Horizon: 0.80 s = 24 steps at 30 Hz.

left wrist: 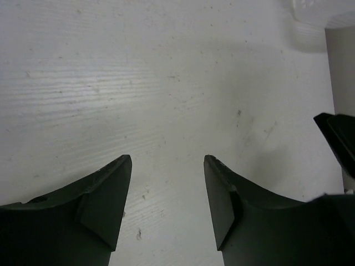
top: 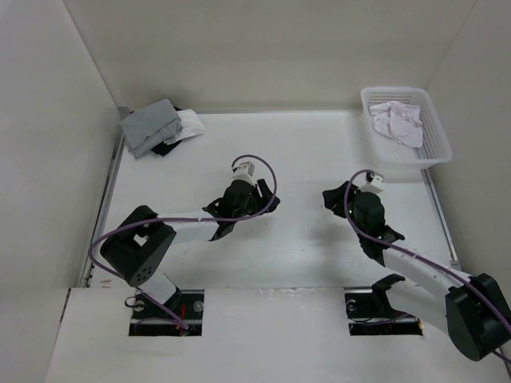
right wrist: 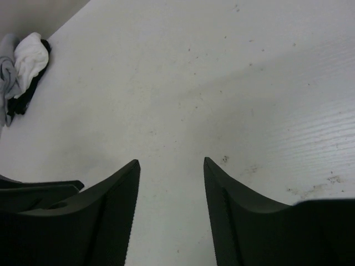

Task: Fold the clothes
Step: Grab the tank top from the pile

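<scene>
From above, the two arm bases (top: 164, 307) are sitting at the near edge of the white table (top: 295, 247), and both arms are reaching out over its middle. The left gripper (top: 270, 206) is pointing right and the right gripper (top: 332, 199) is pointing left, the two near each other but apart. The white garment (top: 397, 121), faintly lilac, is lying crumpled inside the white basket (top: 437, 150) at the far right corner, well apart from both grippers. A grey garment (top: 150, 126) with white and black pieces is lying folded in a stack at the far left corner. In the left wrist view, the left fingers (left wrist: 102, 194) are standing wide apart over bare tabletop, gripping nothing. A corner of the basket is showing at the top right, and a dark piece of the other arm at the right edge. In the right wrist view, the right fingers (right wrist: 113, 205) are likewise spread wide with nothing between them, and the grey garment is showing at the upper left.
</scene>
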Tool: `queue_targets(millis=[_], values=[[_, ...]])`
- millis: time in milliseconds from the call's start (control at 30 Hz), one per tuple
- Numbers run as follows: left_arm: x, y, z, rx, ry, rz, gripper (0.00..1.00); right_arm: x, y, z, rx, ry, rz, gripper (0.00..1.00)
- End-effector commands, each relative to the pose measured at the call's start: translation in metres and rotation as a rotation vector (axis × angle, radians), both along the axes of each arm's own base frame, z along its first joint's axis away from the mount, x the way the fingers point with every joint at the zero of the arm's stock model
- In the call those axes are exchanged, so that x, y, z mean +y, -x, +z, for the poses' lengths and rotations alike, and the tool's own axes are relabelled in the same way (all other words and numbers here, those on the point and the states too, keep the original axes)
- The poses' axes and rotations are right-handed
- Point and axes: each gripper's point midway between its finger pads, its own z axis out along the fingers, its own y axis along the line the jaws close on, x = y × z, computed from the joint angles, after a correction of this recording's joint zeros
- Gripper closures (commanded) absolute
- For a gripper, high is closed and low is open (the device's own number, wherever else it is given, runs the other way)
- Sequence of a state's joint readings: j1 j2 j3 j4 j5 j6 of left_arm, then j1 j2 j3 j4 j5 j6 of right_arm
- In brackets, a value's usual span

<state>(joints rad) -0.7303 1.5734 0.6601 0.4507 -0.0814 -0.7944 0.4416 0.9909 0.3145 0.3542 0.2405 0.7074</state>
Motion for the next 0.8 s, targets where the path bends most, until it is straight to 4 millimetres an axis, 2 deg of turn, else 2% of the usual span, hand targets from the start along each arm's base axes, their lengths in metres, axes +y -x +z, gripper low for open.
queue_targets(millis=[0, 100, 167, 200, 267, 300, 333, 367, 467, 567, 600, 633, 767], values=[[-0.018, 0.008, 0.026, -0.051, 0.068, -0.086, 0.47, 0.003, -0.023, 0.052, -0.097, -0.039, -0.034, 0.49], [-0.028, 0.017, 0.027, -0.061, 0.076, -0.137, 0.51, -0.005, -0.039, 0.079, -0.138, -0.028, -0.061, 0.64], [-0.033, 0.023, 0.027, -0.088, 0.078, -0.166, 0.63, -0.017, -0.053, 0.099, -0.155, -0.013, -0.096, 0.84], [-0.036, 0.028, 0.028, -0.106, 0.077, -0.189, 0.73, -0.029, -0.063, 0.106, -0.153, 0.007, -0.136, 0.91], [-0.04, 0.035, 0.03, -0.129, 0.065, -0.221, 0.89, -0.06, -0.086, 0.119, -0.142, 0.023, -0.219, 0.98], [-0.04, 0.037, 0.029, -0.136, 0.058, -0.225, 0.92, -0.064, -0.089, 0.12, -0.139, 0.028, -0.23, 0.98], [-0.038, 0.039, 0.03, -0.151, 0.05, -0.221, 0.94, -0.093, -0.111, 0.125, -0.119, 0.058, -0.305, 0.99], [-0.036, 0.038, 0.03, -0.158, 0.044, -0.209, 0.95, -0.113, -0.124, 0.127, -0.106, 0.074, -0.349, 0.99], [-0.032, 0.038, 0.025, -0.169, 0.018, -0.19, 0.92, -0.186, -0.17, 0.118, -0.01, 0.125, -0.496, 0.98], [-0.028, 0.035, 0.023, -0.167, 0.019, -0.178, 0.8, -0.241, -0.197, 0.101, 0.051, 0.136, -0.608, 0.91], [-0.027, 0.033, 0.022, -0.168, 0.027, -0.171, 0.73, -0.261, -0.211, 0.092, 0.073, 0.147, -0.64, 0.85], [-0.026, 0.031, 0.021, -0.167, 0.033, -0.163, 0.66, -0.282, -0.228, 0.082, 0.101, 0.166, -0.659, 0.73], [-0.025, 0.031, 0.019, -0.152, 0.055, -0.166, 0.6, -0.318, -0.26, 0.056, 0.183, 0.208, -0.67, 0.53]])
